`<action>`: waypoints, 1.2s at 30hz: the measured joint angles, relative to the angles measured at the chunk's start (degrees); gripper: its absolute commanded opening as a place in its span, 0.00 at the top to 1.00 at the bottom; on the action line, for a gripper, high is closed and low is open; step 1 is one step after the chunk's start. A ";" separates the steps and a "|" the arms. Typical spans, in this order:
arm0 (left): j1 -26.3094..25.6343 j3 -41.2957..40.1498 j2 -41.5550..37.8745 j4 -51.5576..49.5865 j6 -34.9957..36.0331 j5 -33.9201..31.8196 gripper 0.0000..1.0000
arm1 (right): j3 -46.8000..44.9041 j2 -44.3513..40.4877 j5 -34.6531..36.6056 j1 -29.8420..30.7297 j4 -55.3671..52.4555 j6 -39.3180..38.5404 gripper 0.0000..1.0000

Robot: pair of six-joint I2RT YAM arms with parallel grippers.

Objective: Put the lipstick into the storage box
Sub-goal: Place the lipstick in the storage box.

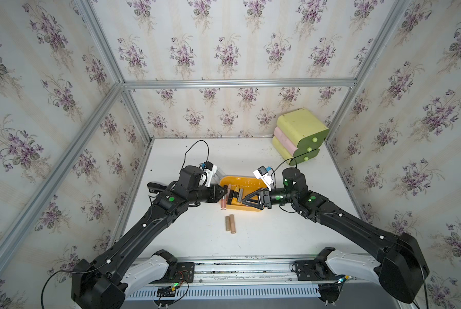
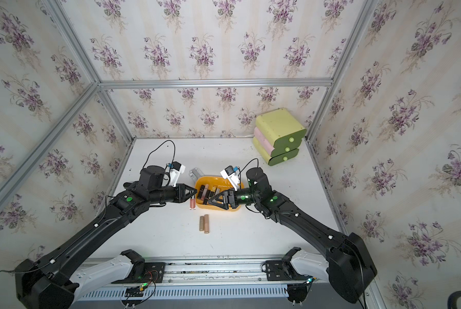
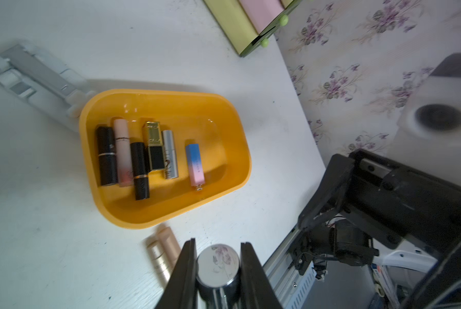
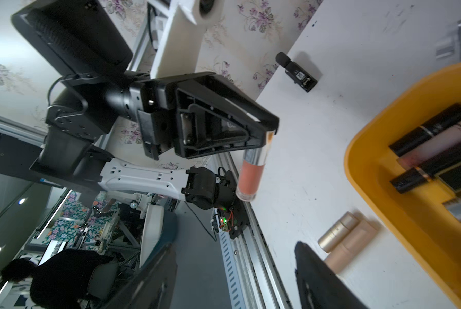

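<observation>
Pinching lipstick, left tool; boxed tubes' lettering illegible.

On the table, a green-and-pink drawer unit stands far back, a clear case apart.

Bright, even overhead light; soft faint shadows on the white table; small glints inside the storage box; both top views bow at the edges — wrist views blur close foreground, beige tubes smeared.
</observation>
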 measured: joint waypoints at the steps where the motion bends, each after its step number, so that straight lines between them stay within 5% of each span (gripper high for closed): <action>1: 0.00 -0.26 0.15 1.60 -0.87 1.18 0.80 | 0.20 0.04 -0.55 0.28 0.52 0.00 0.27; 17: 0.02 -2.71 0.35 14.25 -8.39 8.68 0.80 | 4.07 4.92 -0.98 3.04 1.49 0.04 0.31; 36: -0.02 -2.97 -1.29 15.04 -8.52 9.11 0.79 | 8.28 10.47 2.84 4.74 1.51 1.38 0.51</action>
